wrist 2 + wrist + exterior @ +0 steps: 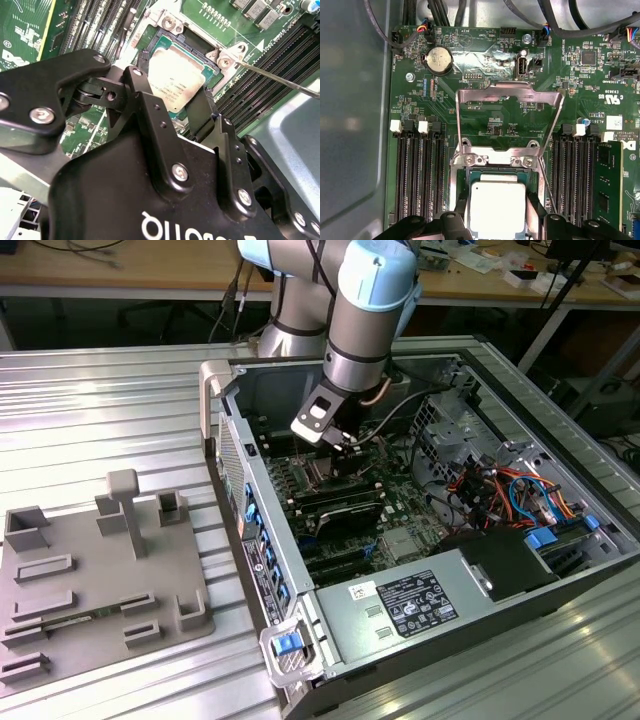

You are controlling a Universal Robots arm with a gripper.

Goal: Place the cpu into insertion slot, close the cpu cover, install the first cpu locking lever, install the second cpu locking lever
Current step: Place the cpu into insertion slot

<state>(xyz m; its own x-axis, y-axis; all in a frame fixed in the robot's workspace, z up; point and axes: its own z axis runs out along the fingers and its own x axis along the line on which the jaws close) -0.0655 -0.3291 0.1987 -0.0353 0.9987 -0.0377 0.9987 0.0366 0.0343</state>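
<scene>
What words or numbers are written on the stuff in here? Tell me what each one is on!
On the grey box, a white label: too small to read.
On the silver top of the cpu: faint print, too blurred to read.
On the black body of the gripper: white letters, upside down and cut off at the picture's edge.
On the green circuit board: tiny white print, too small to read for sure.

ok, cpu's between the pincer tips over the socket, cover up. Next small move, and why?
Probably open the pincer a little to release: it grips the cpu, which looks square and down in the insertion slot, though full seating is unclear. The cpu cover stands open.
</scene>
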